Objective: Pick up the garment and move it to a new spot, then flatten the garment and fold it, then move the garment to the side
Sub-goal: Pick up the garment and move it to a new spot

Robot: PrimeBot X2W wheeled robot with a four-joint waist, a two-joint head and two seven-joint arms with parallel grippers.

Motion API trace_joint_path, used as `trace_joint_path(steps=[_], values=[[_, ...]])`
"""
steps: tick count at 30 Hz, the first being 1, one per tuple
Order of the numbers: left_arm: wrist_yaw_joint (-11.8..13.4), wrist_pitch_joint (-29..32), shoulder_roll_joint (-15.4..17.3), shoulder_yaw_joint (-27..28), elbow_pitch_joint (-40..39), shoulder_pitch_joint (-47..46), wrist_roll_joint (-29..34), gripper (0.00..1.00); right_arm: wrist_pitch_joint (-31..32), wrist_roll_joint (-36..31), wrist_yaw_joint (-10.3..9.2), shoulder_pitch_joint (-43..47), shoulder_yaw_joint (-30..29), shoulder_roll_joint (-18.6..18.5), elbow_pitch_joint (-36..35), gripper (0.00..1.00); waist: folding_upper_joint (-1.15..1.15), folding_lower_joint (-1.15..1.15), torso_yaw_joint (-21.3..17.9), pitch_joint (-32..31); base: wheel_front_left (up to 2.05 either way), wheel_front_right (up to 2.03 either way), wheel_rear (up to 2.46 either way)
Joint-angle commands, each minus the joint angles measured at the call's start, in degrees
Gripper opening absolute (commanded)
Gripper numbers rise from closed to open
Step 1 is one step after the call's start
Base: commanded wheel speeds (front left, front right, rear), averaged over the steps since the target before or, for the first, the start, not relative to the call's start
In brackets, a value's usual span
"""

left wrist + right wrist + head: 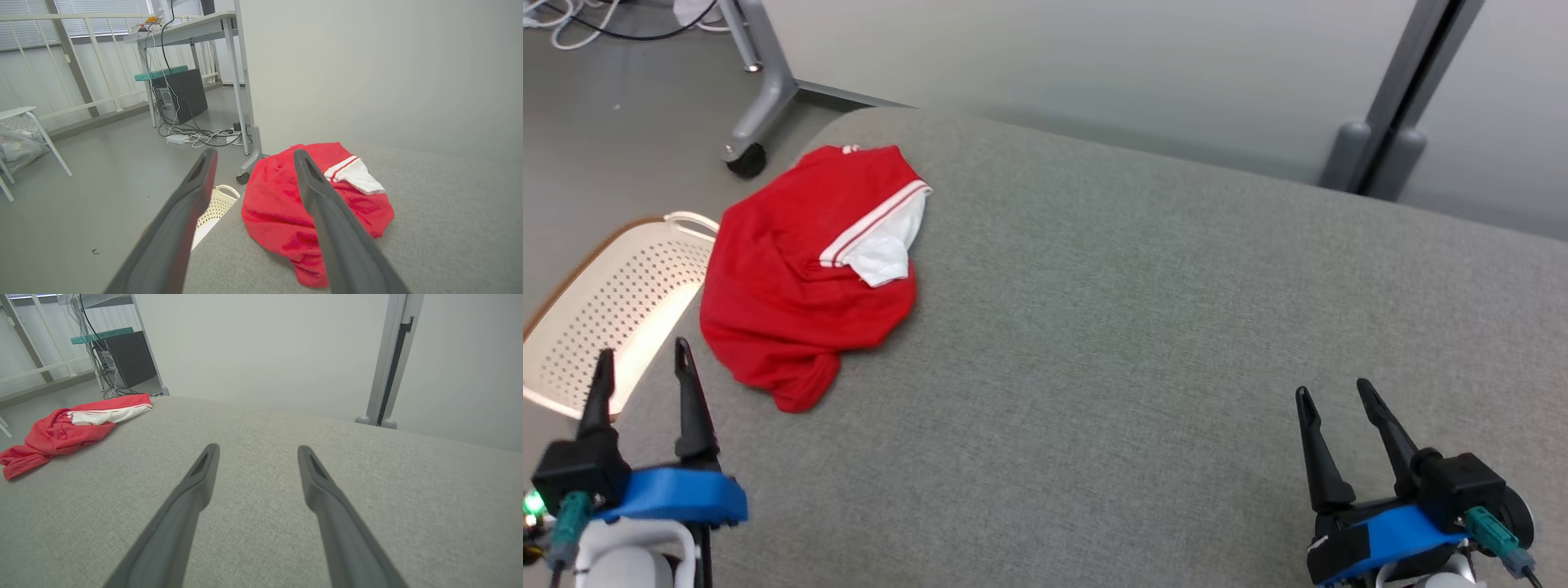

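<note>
The garment point(792, 286) is a red shirt with a white, red-striped sleeve, lying crumpled near the left edge of the grey fabric surface point(1143, 327). In the left wrist view the garment point(278, 204) lies just beyond my fingers. My left gripper point(644, 359) hangs open at the lower left, short of the shirt's near hem, with nothing between its fingers. My right gripper point(1333, 390) stands open at the lower right over bare fabric, far from the shirt. The right wrist view has the garment point(65, 428) at its far left.
A white perforated basket point(613, 310) sits on the floor beside the surface's left edge. A wheeled grey desk leg point(756, 98) and cables stand beyond the far left corner. A pale wall and a grey post point(1388, 122) lie behind.
</note>
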Motion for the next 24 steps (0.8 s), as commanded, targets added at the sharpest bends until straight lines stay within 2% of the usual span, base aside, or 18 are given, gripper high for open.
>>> trace_joint_path(steps=[1, 7, 13, 24], values=[[-0.2, -0.1, 0.5, 0.3, 0.3, -2.2, 0.2, 1.0, -0.2, -0.6, 0.01, -1.0, -0.3, -0.2, -0.5, 1.0, 0.0, 0.0, -0.6, 0.6, 0.0, 0.0, 0.0], [-1.1, -0.1, 4.0, 1.8, 3.4, -12.6, -0.5, 1.0, 0.6, -2.4, 0.01, -3.8, -0.5, -1.3, -3.3, 1.0, 0.0, 0.0, -5.7, 6.4, 0.0, 0.0, 0.0], [-2.1, -0.1, 8.5, 2.1, 9.3, -23.9, -0.3, 1.0, 2.1, -4.2, 0.01, -6.5, -1.0, -2.4, -9.0, 1.0, 0.0, 0.0, -10.7, 13.7, 0.0, 0.0, 0.0], [-3.7, 1.1, 14.7, 0.6, 28.4, -40.3, -0.9, 1.0, 5.8, -5.3, 0.01, -8.3, -2.4, -4.0, -19.3, 1.0, 0.0, 0.0, -15.0, 23.6, 0.0, 0.0, 0.0]])
